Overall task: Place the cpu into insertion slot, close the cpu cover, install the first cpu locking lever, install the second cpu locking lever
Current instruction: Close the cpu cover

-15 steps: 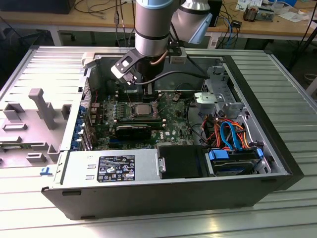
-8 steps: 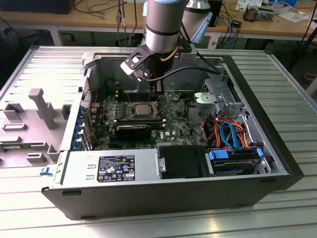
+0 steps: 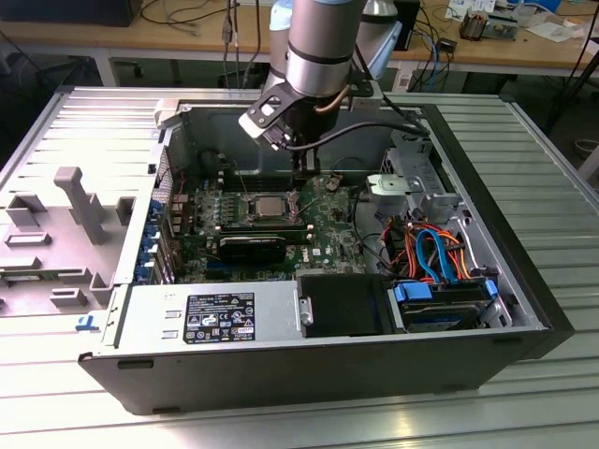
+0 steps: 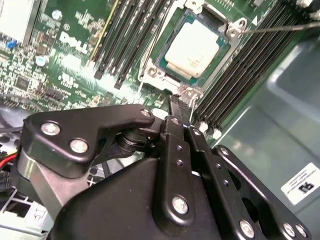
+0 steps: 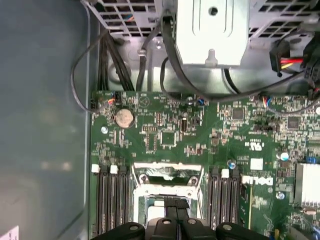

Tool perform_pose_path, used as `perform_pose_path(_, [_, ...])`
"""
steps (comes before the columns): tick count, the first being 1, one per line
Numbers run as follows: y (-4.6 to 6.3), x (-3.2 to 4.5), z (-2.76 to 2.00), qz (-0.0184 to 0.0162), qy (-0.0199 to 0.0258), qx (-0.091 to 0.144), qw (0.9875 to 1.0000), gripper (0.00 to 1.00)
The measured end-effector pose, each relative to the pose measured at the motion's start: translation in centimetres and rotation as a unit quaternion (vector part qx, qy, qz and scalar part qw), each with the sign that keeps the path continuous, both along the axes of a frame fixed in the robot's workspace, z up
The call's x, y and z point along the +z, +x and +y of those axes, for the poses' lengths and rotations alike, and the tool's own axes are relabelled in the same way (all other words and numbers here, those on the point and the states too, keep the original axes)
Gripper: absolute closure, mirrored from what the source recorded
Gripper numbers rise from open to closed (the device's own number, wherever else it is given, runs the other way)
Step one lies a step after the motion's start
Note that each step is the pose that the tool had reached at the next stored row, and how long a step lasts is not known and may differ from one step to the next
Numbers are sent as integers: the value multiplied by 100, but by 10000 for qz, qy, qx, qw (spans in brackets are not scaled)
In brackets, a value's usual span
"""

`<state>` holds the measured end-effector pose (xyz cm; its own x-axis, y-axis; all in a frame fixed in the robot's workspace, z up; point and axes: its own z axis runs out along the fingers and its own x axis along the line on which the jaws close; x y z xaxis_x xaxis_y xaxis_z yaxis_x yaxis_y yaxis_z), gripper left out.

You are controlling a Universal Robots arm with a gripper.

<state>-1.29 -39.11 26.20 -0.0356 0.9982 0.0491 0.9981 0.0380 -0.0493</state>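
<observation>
The cpu (image 4: 192, 47) lies in the insertion slot (image 3: 267, 208) on the green board, pale and square. The silver cpu cover (image 4: 168, 76) lies flat around it, framing the chip. One thin wire lever (image 4: 280, 27) sticks out past one corner of the socket, and another thin wire (image 4: 145, 62) runs along the opposite side. My gripper (image 4: 176, 102) hangs just above the board at the socket's edge, its two black fingers pressed together with nothing between them. In the exterior view the gripper (image 3: 298, 176) sits just behind and to the right of the socket. In the first wrist view the fingertips (image 5: 176, 204) overlap the socket frame (image 5: 167, 175).
Long black memory slots (image 4: 130, 40) flank the socket on both sides. The grey case wall (image 4: 280, 115) is close beside the fingers. A drive cage with blue and orange cables (image 3: 430, 253) and a power supply (image 3: 215, 318) fill the case's front. Black cables (image 5: 120, 65) hang behind the board.
</observation>
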Motion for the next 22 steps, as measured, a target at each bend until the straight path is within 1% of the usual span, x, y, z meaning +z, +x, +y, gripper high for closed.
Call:
perform_pose_path(4, [141,11,0,38,1,0,10000,89])
perform_pose_path(7, [296,20,0,84,1,0,10000,89])
perform_pose_path(9, [353,20,0,103,2,0,9999,89])
perform_pose_path(12, [484,18,2,154,2,30,9999,89])
perform_pose_path(15, [534,10,1,172,-1,133,9998,89])
perform_pose_path(17, [562,-11,7,178,-1,207,9996,89])
perform_pose_path(20, [599,-39,46,189,2,234,9995,89])
perform_pose_path(22, [598,-62,68,188,20,233,9995,89])
